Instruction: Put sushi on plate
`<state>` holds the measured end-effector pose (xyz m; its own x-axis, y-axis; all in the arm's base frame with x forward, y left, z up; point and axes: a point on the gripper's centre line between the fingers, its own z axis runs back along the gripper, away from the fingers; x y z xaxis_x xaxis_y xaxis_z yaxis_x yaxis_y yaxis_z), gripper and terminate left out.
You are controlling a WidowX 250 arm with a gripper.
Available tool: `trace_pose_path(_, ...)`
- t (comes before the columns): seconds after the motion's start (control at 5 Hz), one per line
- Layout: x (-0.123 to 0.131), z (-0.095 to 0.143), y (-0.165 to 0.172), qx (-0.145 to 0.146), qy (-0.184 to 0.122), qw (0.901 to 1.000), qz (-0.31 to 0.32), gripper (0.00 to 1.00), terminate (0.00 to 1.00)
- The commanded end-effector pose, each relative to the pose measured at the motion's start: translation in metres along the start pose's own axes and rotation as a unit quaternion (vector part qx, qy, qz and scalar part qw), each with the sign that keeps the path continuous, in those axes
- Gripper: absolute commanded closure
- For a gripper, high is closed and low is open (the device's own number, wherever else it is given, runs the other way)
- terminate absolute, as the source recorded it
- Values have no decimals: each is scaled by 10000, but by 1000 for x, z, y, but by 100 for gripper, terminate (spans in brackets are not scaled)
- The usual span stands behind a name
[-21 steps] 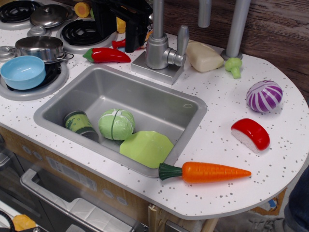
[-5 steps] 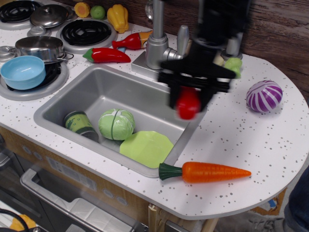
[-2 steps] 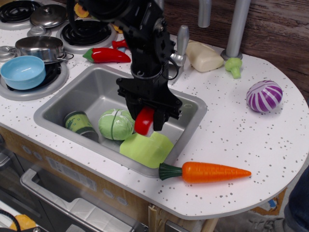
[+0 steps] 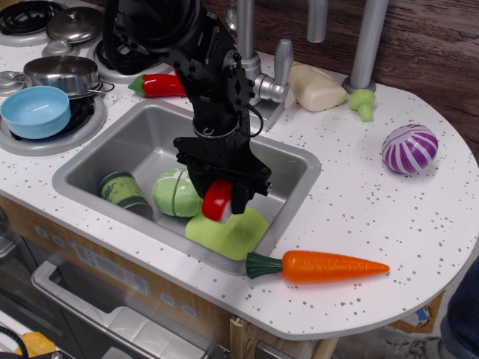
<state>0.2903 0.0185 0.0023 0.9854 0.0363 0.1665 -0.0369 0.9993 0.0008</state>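
Note:
The sushi [image 4: 217, 200], a small red-topped piece on a white base, is held between the black fingers of my gripper [image 4: 220, 199]. The gripper is shut on it and reaches down into the sink, just above the far part of the light-green faceted plate [image 4: 232, 233], which lies on the sink floor at the front right. I cannot tell whether the sushi touches the plate. The arm hides the plate's far edge.
The grey sink [image 4: 112, 142] also holds a green cabbage ball [image 4: 174, 193] and a can [image 4: 120, 191] left of the plate. A carrot [image 4: 318, 266] lies on the counter in front. A purple cabbage [image 4: 409, 148], the faucet [image 4: 258, 82], a red chili [image 4: 157, 86] and a blue bowl [image 4: 35, 112] stand around.
The gripper took the sushi from the right counter, carried it left over the sink, and has lowered it slightly left toward the plate.

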Motion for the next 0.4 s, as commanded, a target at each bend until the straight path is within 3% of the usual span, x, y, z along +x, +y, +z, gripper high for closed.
trace_pose_path(0.0,-1,5,2,3,-117,9999,-84,0,0)
trace_pose_path(0.2,-1,5,2,3,-117,9999,-84,0,100)
